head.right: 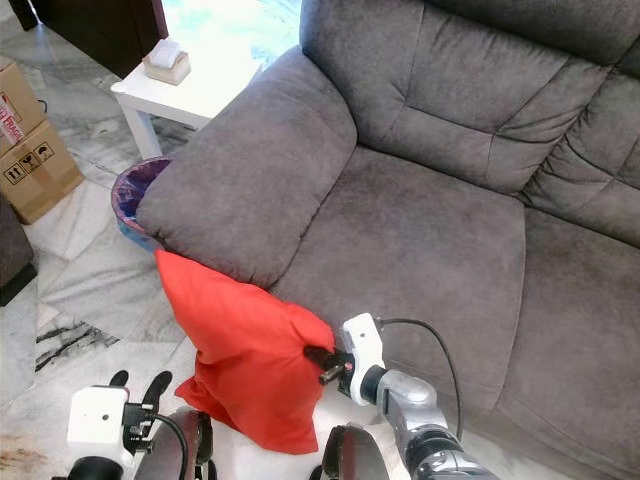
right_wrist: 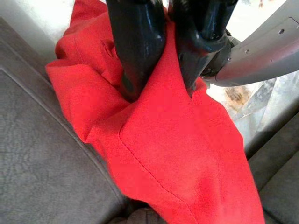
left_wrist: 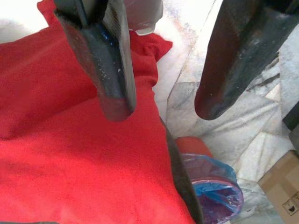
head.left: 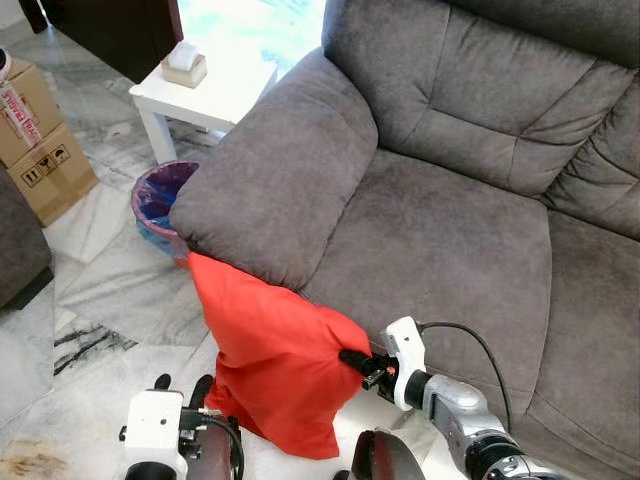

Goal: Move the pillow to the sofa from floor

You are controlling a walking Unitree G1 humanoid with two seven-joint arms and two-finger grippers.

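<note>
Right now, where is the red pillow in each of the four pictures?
Left eye view: red pillow low in the middle, leaning on the sofa's armrest, pinched by the right gripper.
Right eye view: lower left of middle.
Left wrist view: under one finger of the open left gripper.
Right wrist view: hanging from the gripper.
Shared landmark: the purple-lined bin.

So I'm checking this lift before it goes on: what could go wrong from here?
The right end effector pinches only a fold at the corner of the red pillow, so the fabric could slip out and the pillow drop back. The left end effector is open beside the pillow, giving no support. The pillow's top is against the sofa armrest, so it may snag when raised, and a swing could knock the bin.
</note>
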